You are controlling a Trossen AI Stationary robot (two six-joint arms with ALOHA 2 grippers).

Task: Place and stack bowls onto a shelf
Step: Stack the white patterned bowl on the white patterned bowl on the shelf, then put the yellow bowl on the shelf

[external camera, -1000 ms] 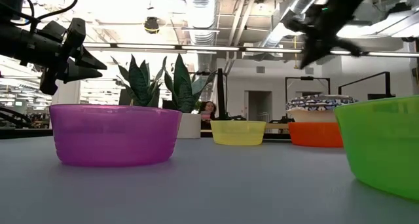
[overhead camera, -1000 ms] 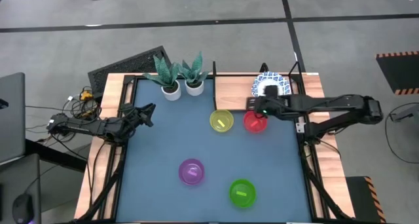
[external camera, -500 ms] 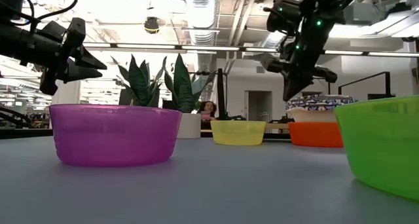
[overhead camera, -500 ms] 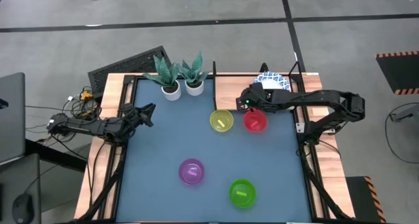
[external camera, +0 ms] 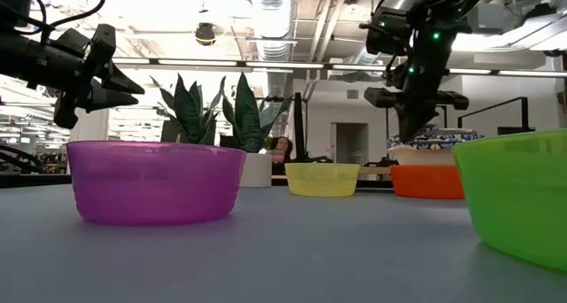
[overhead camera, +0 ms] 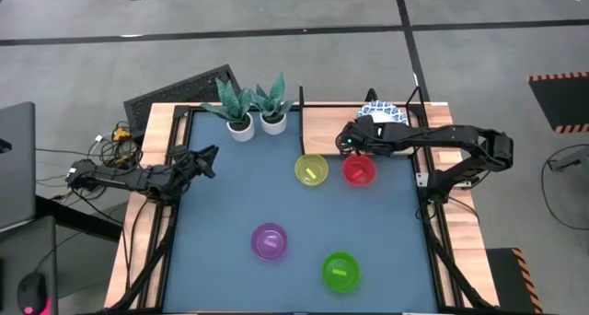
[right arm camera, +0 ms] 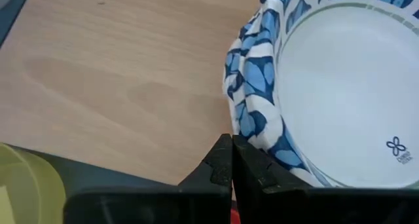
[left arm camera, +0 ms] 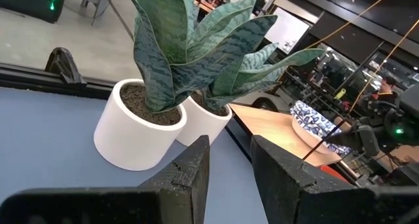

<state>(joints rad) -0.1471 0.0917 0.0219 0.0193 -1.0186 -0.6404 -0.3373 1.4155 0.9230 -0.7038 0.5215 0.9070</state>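
A stack of white bowls with blue patterned rims [overhead camera: 386, 115] [right arm camera: 327, 93] sits on the light wooden shelf [overhead camera: 322, 126] at the table's far right. The yellow [overhead camera: 311, 170], red [overhead camera: 359, 170], purple [overhead camera: 269, 240] and green [overhead camera: 340, 270] bowls stand on the blue-grey tabletop. My right gripper [overhead camera: 347, 142] [right arm camera: 232, 149] is shut and points down over the shelf's near edge, just left of the white stack and behind the red bowl. I see it touching nothing. My left gripper [overhead camera: 210, 158] [left arm camera: 229, 149] waits open at the table's left edge.
Two small white plant pots [overhead camera: 241, 126] [overhead camera: 273, 123] stand at the far edge, left of the shelf's black frame post. The yellow and red bowls sit close together just near of the shelf. Bare tabletop lies between the left arm and the purple bowl.
My right gripper has come down and moved a little to the left, staying over the shelf's near edge. It has tipped from slanting to pointing more steeply down. The bowls have stayed in place.
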